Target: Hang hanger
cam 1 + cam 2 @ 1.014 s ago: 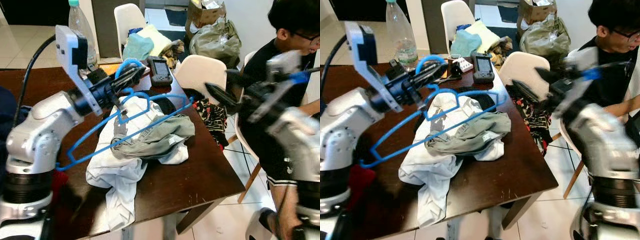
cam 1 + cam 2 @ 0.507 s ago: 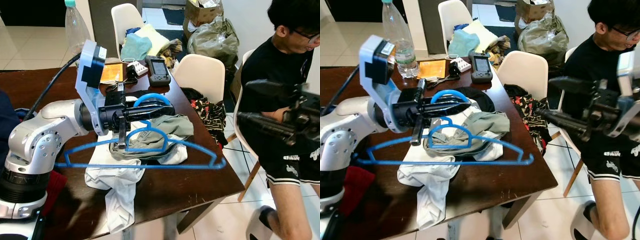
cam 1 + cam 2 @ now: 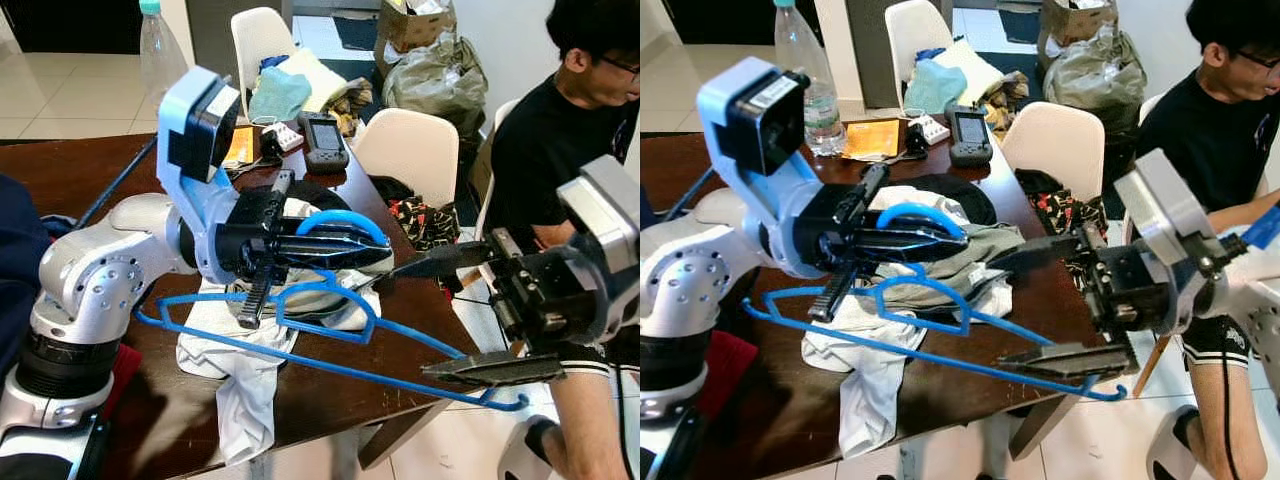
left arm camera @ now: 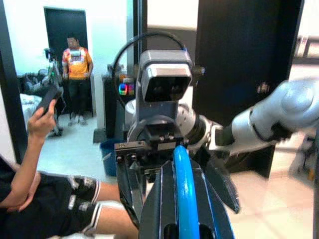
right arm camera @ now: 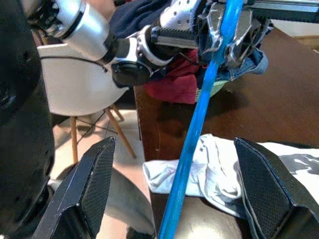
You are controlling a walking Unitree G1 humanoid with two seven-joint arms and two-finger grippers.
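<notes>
While left hand clamps blue hanger, ribbed right hand gapes.

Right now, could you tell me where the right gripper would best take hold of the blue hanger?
Probably the hanger's far shoulder end, approached from the robot's right. The left gripper holds the hook, so the frame juts out past the table edge, and that straight bar lies between the right gripper's open fingers.

A dark brown wooden table carries a heap of crumpled clothing: a white garment trailing over its front edge and a grey-green one on top. At the far end stand a clear plastic bottle, an orange packet and a grey handheld device.
</notes>
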